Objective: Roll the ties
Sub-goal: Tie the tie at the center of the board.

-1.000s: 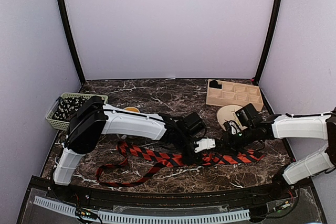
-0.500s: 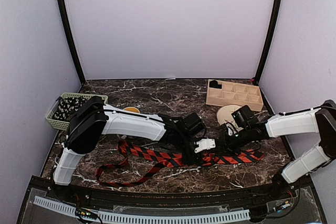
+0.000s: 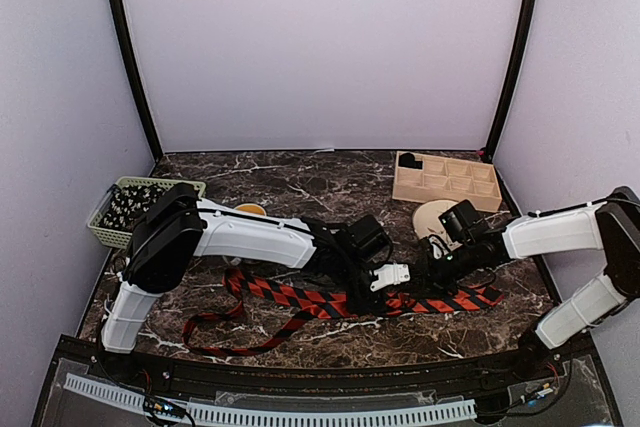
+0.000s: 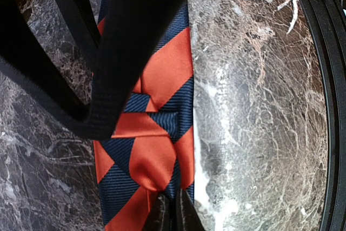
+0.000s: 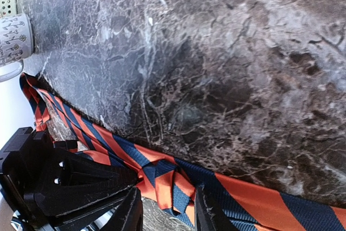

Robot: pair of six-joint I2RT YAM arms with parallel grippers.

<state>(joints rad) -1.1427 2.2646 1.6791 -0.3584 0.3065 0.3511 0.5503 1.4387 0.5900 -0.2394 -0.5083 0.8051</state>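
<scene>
a dark marbled table (image 3: 300,182) is enclosed by pale lilac walls (image 3: 320,47). near its front, one striped tie (image 3: 290,295), banded diagonally in orange-red and navy, is laid lengthwise. it is pinched by the clenched left gripper (image 4: 173,216); the right gripper (image 5: 168,209) is held parted over a fold. farther back, one green basket (image 3: 105,235) and one wooden divided tray (image 3: 440,201) are seen.

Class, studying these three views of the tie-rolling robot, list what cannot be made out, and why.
- Top view: middle of the red-and-black striped fabric necktie, covered by the left gripper and right gripper.
- Left wrist view: the left gripper's shut fingers behind their tips; the bottom edge cuts them off.
- Top view: dark dotted contents of the green plastic basket, too small, partly behind the left arm.
</scene>
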